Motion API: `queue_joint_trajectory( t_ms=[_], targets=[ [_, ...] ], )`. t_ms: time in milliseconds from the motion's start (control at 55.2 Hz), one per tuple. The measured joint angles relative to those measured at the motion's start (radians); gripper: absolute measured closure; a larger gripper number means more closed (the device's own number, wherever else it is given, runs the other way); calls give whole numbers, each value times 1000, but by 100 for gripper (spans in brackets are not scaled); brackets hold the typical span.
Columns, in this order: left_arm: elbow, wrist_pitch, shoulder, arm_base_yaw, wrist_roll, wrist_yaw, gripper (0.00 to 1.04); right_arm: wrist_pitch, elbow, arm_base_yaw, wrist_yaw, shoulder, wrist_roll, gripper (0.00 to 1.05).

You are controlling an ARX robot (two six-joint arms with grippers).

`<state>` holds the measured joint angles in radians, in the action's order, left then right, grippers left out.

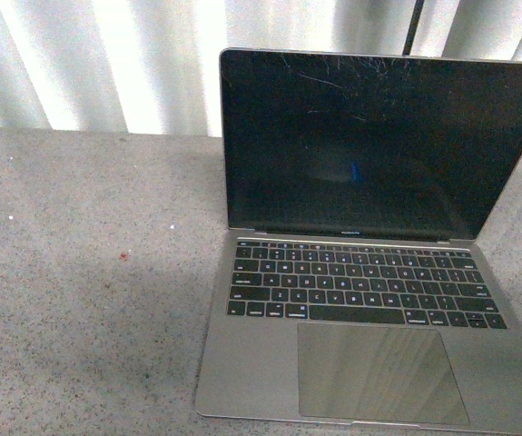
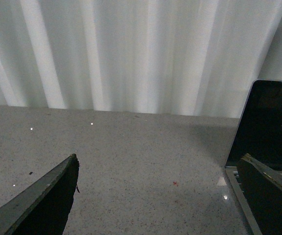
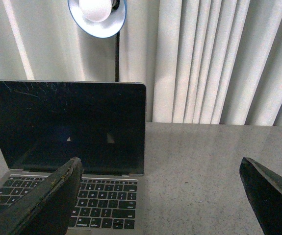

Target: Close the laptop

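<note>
Right hand (image 3: 160, 164) gapes near the laptop (image 3: 64, 125) edge.

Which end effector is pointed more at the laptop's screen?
The right end effector: the laptop screen fills much of its view, while the left end effector catches only its edge.

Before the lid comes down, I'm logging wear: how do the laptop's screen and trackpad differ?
The screen stands upright, leaning slightly back; the trackpad lies flat. The screen is black, with fine scratches near its top edge; the trackpad is grey, showing only streaky reflections. Both belong to the one open laptop.
</note>
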<state>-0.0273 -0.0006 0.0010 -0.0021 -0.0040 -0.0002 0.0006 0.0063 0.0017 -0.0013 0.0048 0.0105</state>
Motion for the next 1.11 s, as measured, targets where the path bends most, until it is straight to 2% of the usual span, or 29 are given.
queue_joint_trajectory(
  t_ms=[779, 815, 888, 924, 978, 1105],
  targets=[
    [0, 0, 0, 0, 0, 0, 7, 0, 0, 0, 0, 0, 0, 7],
    [-1, -2, 2, -2, -4, -6, 7, -28, 8, 16, 54, 14, -20, 7],
    [-5, 1, 47, -39, -94, -124, 7, -159, 74, 99, 306, 124, -82, 7],
    [-11, 61, 112, -46, -174, -134, 7, -161, 90, 113, 356, 178, -88, 7],
    [-30, 178, 218, -44, -216, -81, 7, -121, 112, 108, 335, 259, -79, 7],
    [-161, 548, 589, -50, -235, 135, 7, 102, 178, 47, 130, 491, 66, 7]
  ],
)
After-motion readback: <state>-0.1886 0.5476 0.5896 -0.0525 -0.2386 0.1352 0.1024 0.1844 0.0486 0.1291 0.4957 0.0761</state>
